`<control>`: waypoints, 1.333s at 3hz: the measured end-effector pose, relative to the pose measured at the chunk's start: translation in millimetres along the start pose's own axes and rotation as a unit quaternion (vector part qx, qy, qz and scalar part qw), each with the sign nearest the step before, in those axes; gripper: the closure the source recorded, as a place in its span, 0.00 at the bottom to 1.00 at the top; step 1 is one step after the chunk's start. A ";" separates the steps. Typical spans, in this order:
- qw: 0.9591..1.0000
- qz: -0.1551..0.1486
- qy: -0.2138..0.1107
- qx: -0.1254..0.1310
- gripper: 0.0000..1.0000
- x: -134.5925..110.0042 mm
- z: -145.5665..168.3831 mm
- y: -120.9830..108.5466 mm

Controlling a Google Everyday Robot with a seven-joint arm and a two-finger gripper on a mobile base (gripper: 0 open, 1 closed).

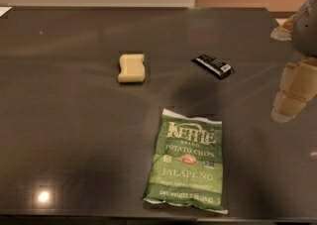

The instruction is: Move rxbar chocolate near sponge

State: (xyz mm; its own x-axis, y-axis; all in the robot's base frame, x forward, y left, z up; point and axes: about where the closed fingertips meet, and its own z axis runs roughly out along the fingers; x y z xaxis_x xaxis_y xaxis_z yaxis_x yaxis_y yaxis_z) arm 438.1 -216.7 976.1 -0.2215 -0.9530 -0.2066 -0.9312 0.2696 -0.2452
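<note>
The rxbar chocolate [213, 65], a slim black wrapper with white print, lies at a slant on the dark table, right of centre. The sponge [132, 68], a pale yellow block with a notched edge, lies to its left, about a chip bag's width away. My gripper [278, 74] hangs above the table at the right edge of the view, to the right of the bar and apart from it. Its cream fingers [292, 95] stand apart and hold nothing.
A large green Kettle jalapeño chip bag [188, 162] lies flat near the table's front edge, below the bar and the sponge. The dark table [74, 135] ends at a pale wall at the back. A white scrap [4, 11] sits at the far left corner.
</note>
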 end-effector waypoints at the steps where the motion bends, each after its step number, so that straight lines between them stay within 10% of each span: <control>1: 1.000 0.000 0.000 0.000 0.00 0.0 0.0 0.0; 4: 0.995 0.095 -0.017 -0.014 0.00 -5.3 39.0 -86.8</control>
State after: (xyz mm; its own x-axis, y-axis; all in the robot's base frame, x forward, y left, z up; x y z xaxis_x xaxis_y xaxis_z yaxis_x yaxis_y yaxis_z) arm 531.4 -229.7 961.6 -0.3846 -0.8802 -0.2779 -0.8817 0.4395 -0.1717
